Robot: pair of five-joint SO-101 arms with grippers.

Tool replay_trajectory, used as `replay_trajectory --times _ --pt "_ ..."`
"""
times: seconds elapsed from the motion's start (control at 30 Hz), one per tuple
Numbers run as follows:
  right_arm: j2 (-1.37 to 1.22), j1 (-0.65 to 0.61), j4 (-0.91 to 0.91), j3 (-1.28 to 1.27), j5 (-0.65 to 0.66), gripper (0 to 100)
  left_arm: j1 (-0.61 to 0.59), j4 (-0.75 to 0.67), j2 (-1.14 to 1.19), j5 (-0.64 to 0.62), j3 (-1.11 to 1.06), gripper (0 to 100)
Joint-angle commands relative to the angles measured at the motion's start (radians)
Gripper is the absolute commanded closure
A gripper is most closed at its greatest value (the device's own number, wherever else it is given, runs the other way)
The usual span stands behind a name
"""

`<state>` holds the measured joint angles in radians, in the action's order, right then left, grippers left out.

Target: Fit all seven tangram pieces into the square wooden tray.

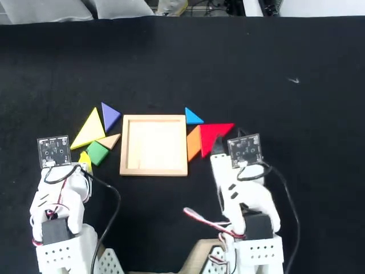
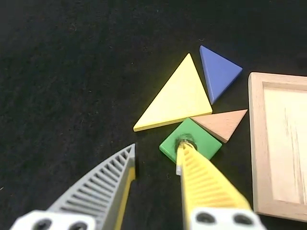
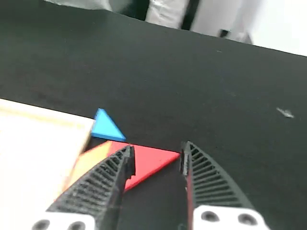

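The square wooden tray lies mid-table with nothing in it. To its left sit a yellow large triangle, a dark blue triangle, a tan small triangle and a green square. To its right are a light blue triangle, an orange piece and a red triangle. My left gripper is open, its yellow finger over the green square. My right gripper is open above the red triangle.
Black cloth covers the table, with wide free room beyond the pieces at the back and far right. Both arm bases and loose cables stand along the front edge.
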<state>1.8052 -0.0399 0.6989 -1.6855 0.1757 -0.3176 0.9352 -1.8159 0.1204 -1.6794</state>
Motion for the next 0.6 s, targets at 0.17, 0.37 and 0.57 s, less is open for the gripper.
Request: replay_trajectory --times 0.17,0.37,0.57 --pt "0.065 0.054 0.069 0.117 0.018 83.5 0.001 -0.002 -0.008 0.000 -0.019 85" --pt "0.056 0.052 0.149 0.280 0.025 83.5 0.001 0.003 -0.008 0.000 -0.019 85" --pt "-0.228 0.052 0.152 0.460 0.026 83.6 0.001 0.005 -0.008 0.000 -0.019 85"
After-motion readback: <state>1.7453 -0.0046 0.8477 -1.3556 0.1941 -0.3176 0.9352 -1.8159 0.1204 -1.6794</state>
